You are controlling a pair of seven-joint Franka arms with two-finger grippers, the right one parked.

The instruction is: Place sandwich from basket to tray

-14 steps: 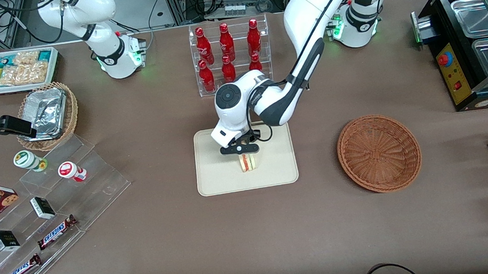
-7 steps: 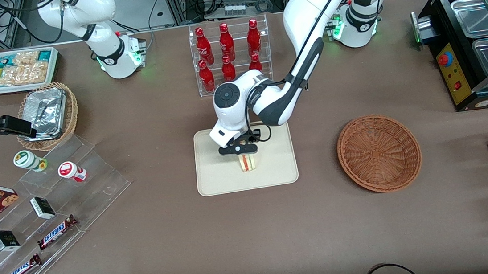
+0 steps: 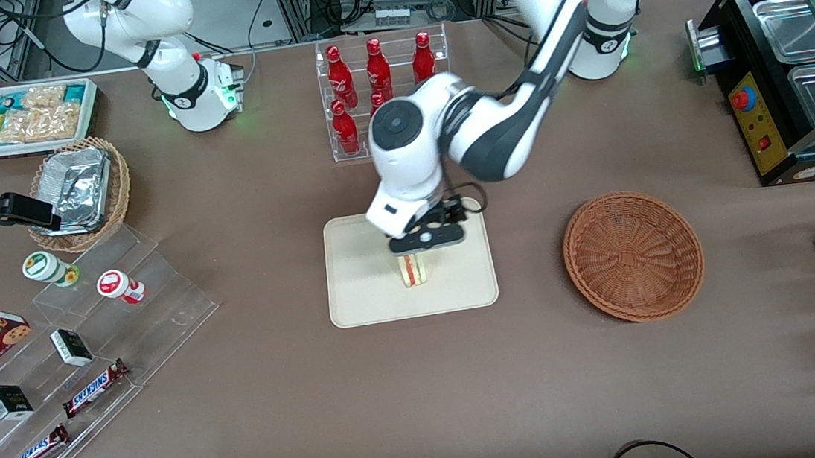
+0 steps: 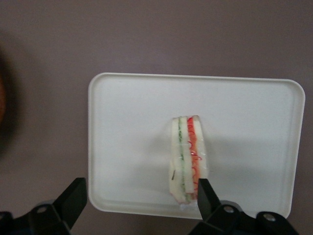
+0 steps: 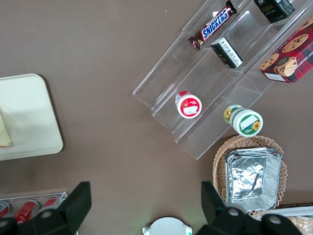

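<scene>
From the front camera, your working arm's wrist covers part of the red bottle rack (image 3: 379, 74) and the tray's (image 3: 361, 293) edge farthest from the camera. The brown table (image 3: 282, 405) carries the empty wicker basket (image 3: 633, 256) toward the working arm's end and clear display steps with Snickers bars (image 3: 94, 387) toward the parked arm's end. The sandwich (image 3: 414, 269) stands on its edge on the tray, just below the hand (image 3: 425, 239).

Through the left wrist camera, you see only the tips of both fingers (image 4: 73, 198), spread wide and released, gripping nothing. The sandwich (image 4: 190, 159) sits on the tray (image 4: 127, 122) with its filling stripes facing the lens, apart from the hand (image 4: 139, 205).

From the right wrist camera, only a cut-off sliver of sandwich shows on the tray (image 5: 29, 122).
</scene>
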